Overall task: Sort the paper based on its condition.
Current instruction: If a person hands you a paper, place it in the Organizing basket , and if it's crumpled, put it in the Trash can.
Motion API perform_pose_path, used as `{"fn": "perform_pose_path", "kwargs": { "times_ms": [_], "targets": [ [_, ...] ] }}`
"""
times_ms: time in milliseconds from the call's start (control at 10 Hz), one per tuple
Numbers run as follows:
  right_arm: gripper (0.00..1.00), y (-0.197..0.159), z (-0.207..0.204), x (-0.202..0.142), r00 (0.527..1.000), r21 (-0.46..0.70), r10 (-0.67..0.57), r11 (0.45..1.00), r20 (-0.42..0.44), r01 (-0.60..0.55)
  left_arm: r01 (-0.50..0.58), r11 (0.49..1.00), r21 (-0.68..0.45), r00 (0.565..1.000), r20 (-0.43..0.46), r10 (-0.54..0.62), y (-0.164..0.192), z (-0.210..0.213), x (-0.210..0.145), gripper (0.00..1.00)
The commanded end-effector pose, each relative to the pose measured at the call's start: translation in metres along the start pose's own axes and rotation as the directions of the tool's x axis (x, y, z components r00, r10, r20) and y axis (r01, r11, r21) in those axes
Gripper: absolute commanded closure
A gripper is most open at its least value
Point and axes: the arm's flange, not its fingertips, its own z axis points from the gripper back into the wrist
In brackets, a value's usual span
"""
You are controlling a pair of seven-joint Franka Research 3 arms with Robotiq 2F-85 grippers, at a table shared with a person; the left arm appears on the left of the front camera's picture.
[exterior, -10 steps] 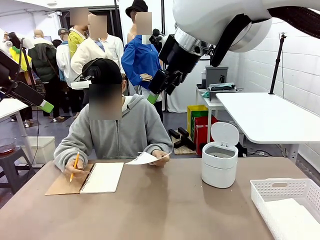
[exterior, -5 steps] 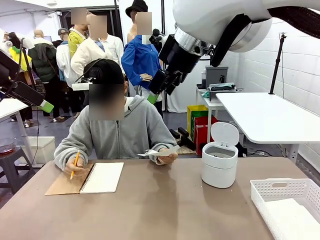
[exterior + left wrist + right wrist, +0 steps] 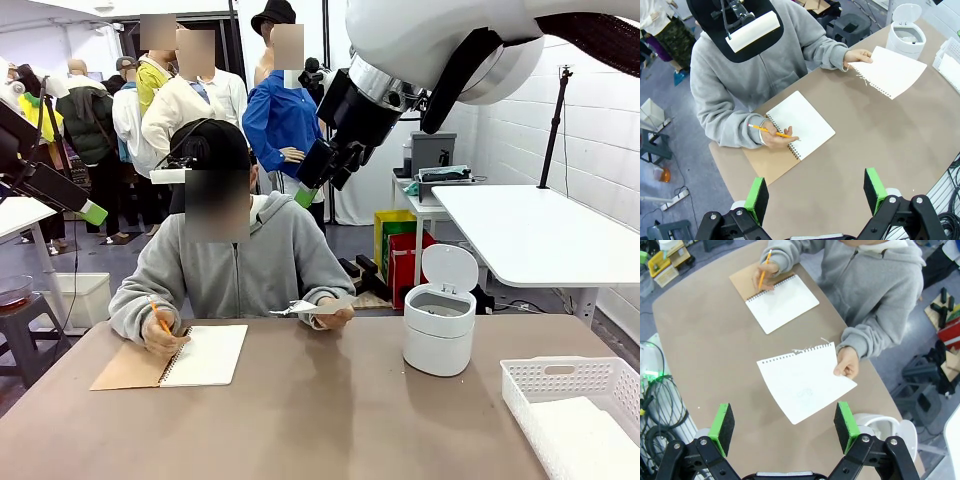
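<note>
A person in a grey hoodie holds out one smooth white sheet of paper [image 3: 805, 382] with a torn spiral edge, flat above the brown table [image 3: 330, 420]; it is also the paper [image 3: 890, 72] [image 3: 312, 308]. My right gripper [image 3: 785, 427] hangs high above that sheet, open, with nothing between its green pads. My left gripper [image 3: 816, 195] is open too, high over the table's near side. In the front view the right gripper [image 3: 312, 185] sits above the person's shoulder and the left gripper [image 3: 90, 210] at the far left.
The person's other hand holds a pencil on an open spiral notebook [image 3: 205, 355] [image 3: 800, 125] [image 3: 780, 302]. A white lidded bin [image 3: 439, 320] [image 3: 906, 35] stands open at the right. A white basket [image 3: 570, 385] at the near right corner holds flat white sheets.
The person kept the sheet held up and levelled it over the table edge. The pencil hand shifted slightly on the notebook. Neither gripper has moved.
</note>
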Motion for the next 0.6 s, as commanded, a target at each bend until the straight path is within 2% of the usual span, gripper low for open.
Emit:
{"fn": "perform_pose_path", "kwargs": {
  "times_ms": [0, 200, 500],
  "targets": [
    [0.00, 0.001, 0.000, -0.001, 1.000, 0.004, -0.004, 1.000, 0.003, 0.004, 0.000, 1.000, 0.001, 1.000, 0.003, 0.000, 0.000, 0.000, 0.000, 0.00],
    [0.00, 0.000, 0.000, 0.000, 1.000, 0.000, 0.000, 1.000, 0.000, 0.000, 0.000, 1.000, 0.001, 1.000, 0.003, 0.000, 0.000, 0.000, 0.000, 0.00],
    [0.00, -0.035, -0.014, -0.002, 0.956, -0.006, -0.287, 0.958, -0.053, 0.287, 0.000, 1.000, 0.001, 1.000, 0.003, 0.000, 0.000, 0.000, 0.000, 0.00]
  ]
}}
